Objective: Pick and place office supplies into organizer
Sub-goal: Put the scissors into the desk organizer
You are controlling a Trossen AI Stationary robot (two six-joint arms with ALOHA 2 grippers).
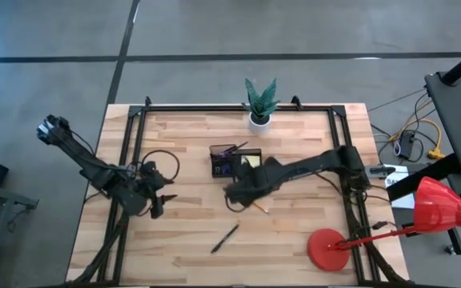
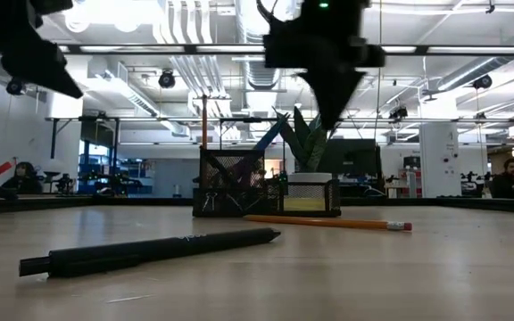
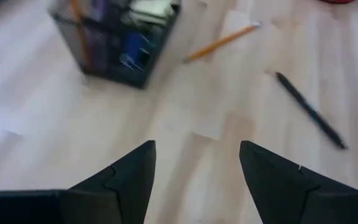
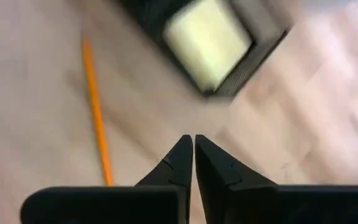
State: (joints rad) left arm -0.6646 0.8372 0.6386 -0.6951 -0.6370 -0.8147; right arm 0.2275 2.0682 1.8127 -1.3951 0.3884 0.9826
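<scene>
The right claw (image 1: 232,194) hangs above the middle of the bench (image 1: 294,240), just near of the organizer (image 1: 232,160), and its fingers are pressed together with nothing between them; the right wrist view shows the two tips (image 4: 182,155) meeting over bare wood. The left claw (image 1: 157,206) waits over the left part of the bench with its fingers (image 3: 132,177) partly open and empty.

The organizer is a black mesh box standing toward the far middle of the bench, near the white pot with the green plant (image 1: 260,102). A yellow sticky-note pad (image 4: 208,42) lies in its right-hand compartment, and dark and purple items stand up in the left part, too blurred to name.

An orange pencil (image 2: 328,221) lies flat on the wood just near and right of the organizer, apart from it. A black pen (image 1: 225,238) lies farther toward the near edge, well apart from the pencil.

A red disc-shaped base (image 1: 329,248) sits at the near right corner.
</scene>
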